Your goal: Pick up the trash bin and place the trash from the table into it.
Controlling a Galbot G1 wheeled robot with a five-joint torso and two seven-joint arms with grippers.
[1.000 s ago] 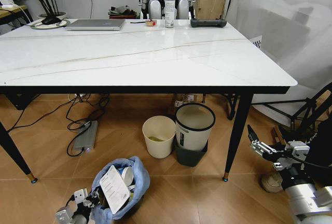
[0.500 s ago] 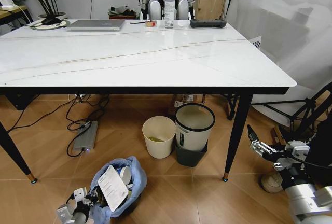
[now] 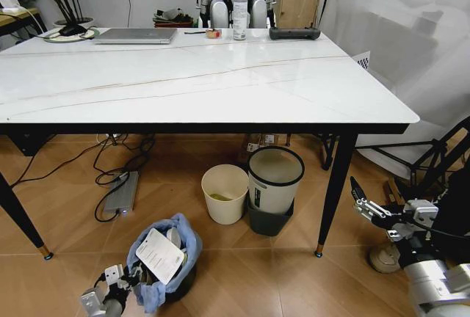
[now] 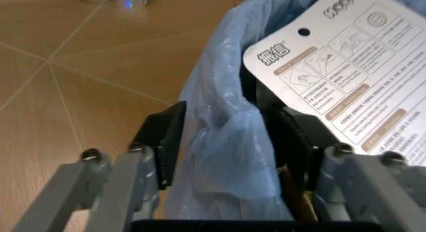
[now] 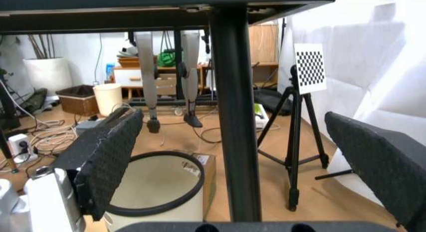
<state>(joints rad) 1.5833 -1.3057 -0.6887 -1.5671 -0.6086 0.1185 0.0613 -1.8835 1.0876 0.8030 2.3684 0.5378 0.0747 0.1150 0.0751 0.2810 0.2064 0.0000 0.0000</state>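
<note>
I see the trash bin [image 3: 163,262] low on the wooden floor [image 3: 242,273] in front of the table [image 3: 220,75], on my left side. Its light-blue bag [image 4: 230,142] bulges over the rim, and a flat white printed packet [image 3: 159,255] lies tilted across the opening, with what may be a paper cup tucked behind it, though I can't be sure from the head camera. My left gripper [image 3: 128,285] is opening on the bin's near rim: in the left wrist camera one black finger [image 4: 161,142] presses the bag from outside and the other sits inside, against the dark wall, with the blue plastic bunched between them. The bin stands upright.

My right gripper [image 3: 365,204] hangs off to the right of the table, beside the black table leg [image 5: 233,117], jaws spread wide and grasping nothing.

Under the table stand a cream round bin [image 3: 225,193] and, touching it, a white bin with a dark grey base [image 3: 273,185]. On the far edge of the tabletop I can make out a silver laptop [image 3: 136,35] and a clear spray bottle [image 3: 240,12].
</note>
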